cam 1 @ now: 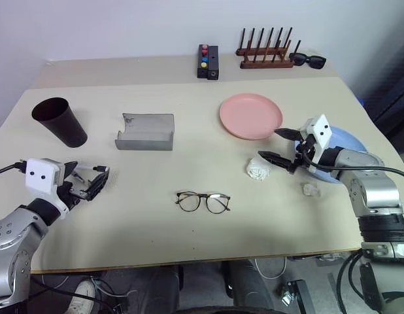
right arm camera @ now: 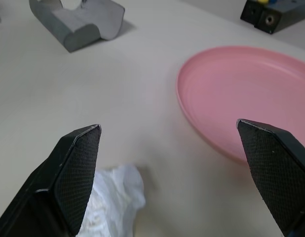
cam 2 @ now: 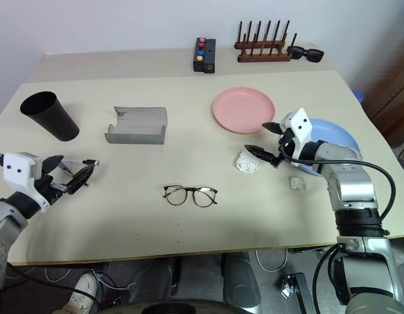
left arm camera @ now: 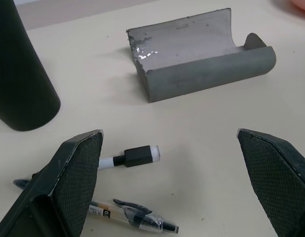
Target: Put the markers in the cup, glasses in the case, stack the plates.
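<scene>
The dark cup (cam 1: 58, 121) stands upright at the table's left. A white marker with a black cap (left arm camera: 130, 156) and a clear pen (left arm camera: 133, 217) lie on the table just before my open left gripper (cam 1: 89, 178), which hovers near the front left with nothing between its fingers. The grey case (cam 1: 145, 132) lies open right of the cup. Wire-rimmed glasses (cam 1: 202, 201) rest at the front centre. The pink plate (cam 1: 251, 116) sits right of centre; the blue plate (cam 1: 351, 140) is partly hidden behind my right arm. My right gripper (cam 1: 269, 144) stands open and empty between the plates.
A crumpled white tissue (cam 1: 257, 169) lies under the right gripper, with a smaller scrap (cam 1: 311, 190) near it. At the back stand a black box with coloured buttons (cam 1: 207, 62), a wooden peg rack (cam 1: 265, 52) and black sunglasses (cam 1: 308, 60).
</scene>
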